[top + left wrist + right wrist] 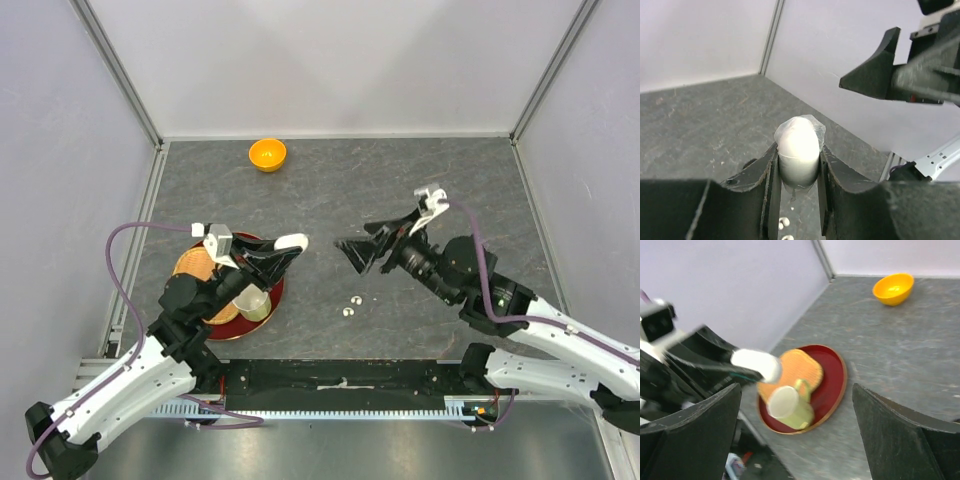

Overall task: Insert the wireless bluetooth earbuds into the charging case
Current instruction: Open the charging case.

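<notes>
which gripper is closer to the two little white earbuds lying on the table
Right. The open right gripper hovers just beyond the white earbuds in the top view. The left gripper, shut on a white case, is farther off to their left, near the red plate.

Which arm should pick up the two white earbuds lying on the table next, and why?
Probably the right. The right gripper is open and empty, and it is near the earbuds. The left gripper is shut on the white case, so it cannot grasp anything else.
</notes>
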`<state>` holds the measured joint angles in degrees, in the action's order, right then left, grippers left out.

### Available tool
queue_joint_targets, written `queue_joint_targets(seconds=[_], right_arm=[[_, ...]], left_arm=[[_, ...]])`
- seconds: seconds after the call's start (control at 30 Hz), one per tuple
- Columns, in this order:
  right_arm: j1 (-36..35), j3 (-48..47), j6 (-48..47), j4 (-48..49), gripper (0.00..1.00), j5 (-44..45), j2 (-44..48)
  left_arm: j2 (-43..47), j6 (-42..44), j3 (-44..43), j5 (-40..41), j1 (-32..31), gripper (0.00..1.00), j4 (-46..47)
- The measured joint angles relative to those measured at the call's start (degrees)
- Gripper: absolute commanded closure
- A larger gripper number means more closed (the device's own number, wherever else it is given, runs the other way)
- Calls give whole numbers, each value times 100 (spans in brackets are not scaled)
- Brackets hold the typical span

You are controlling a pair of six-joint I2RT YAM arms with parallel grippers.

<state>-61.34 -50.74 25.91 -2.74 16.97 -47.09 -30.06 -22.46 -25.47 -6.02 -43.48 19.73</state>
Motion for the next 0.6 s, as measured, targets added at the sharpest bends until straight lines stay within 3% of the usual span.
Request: queue_joint_targets(seconds=[0.17,0.27,0.47,0.6], right_arm=[[1058,-682,1390,-109,2,-1287,-483],[1775,-879,2562,-20,2,-2494,-951],[1875,-271,4699,1292,4,-4280,-1692],[1875,76,5512,1696,4,-4806,-1836]], left_arm=[[-85,295,48,-166,0,98,614],[-240,522,48,-501,0,98,955],[-562,885,59,-1019,-4,98,1388],[-595,1021,120,-1071,-4,98,1567]])
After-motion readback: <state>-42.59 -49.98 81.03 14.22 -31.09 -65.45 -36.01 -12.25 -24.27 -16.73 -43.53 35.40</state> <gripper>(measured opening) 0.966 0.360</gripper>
